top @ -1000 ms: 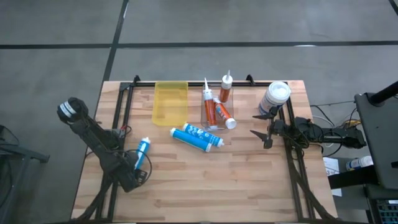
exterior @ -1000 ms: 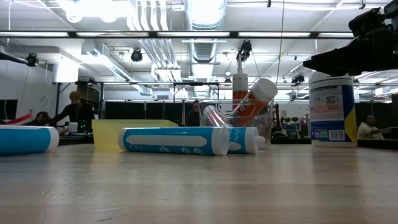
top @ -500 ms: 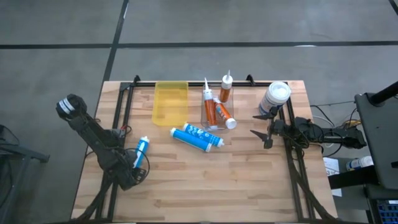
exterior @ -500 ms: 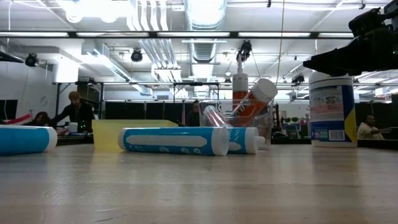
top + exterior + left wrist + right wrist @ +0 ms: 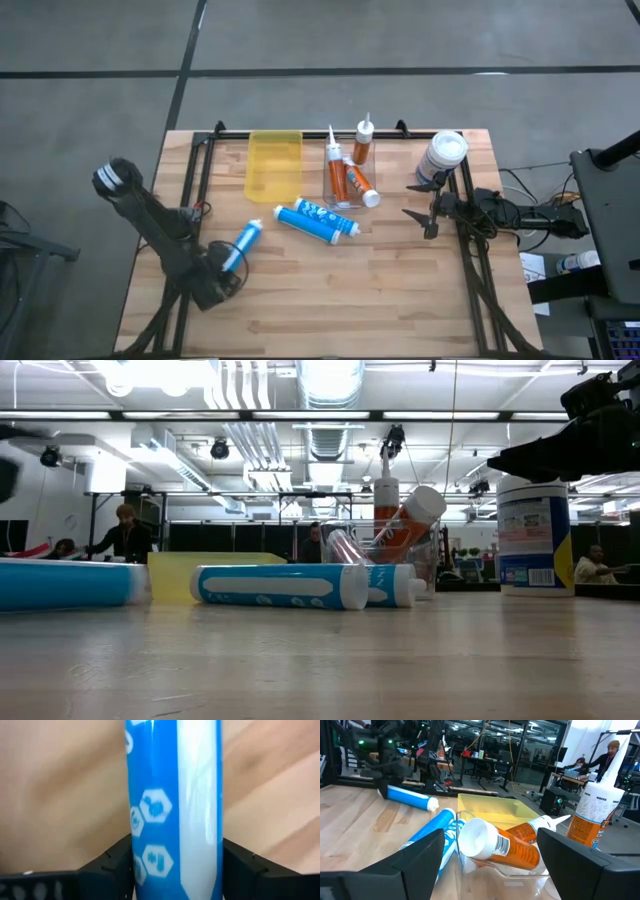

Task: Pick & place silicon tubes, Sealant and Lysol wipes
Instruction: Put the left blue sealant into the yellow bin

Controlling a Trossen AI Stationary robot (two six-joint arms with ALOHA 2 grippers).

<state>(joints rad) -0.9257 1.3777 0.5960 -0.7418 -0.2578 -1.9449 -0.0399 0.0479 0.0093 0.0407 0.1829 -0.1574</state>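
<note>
Wooden bench (image 5: 330, 290) in an open workshop. Lysol wipes (image 5: 441, 157) upright at the far right corner. Left gripper (image 5: 228, 268) clamps blue tube (image 5: 240, 247) near the left edge; right gripper (image 5: 420, 205) spread, empty, beside the wipes.

High view: we looked straight down on the whole bench (image 5: 330, 290).
Low view: we sat at bench height, facing the room.
Wrist views: close in; both overlapped the high view's blue tube (image 5: 238, 246).
</note>
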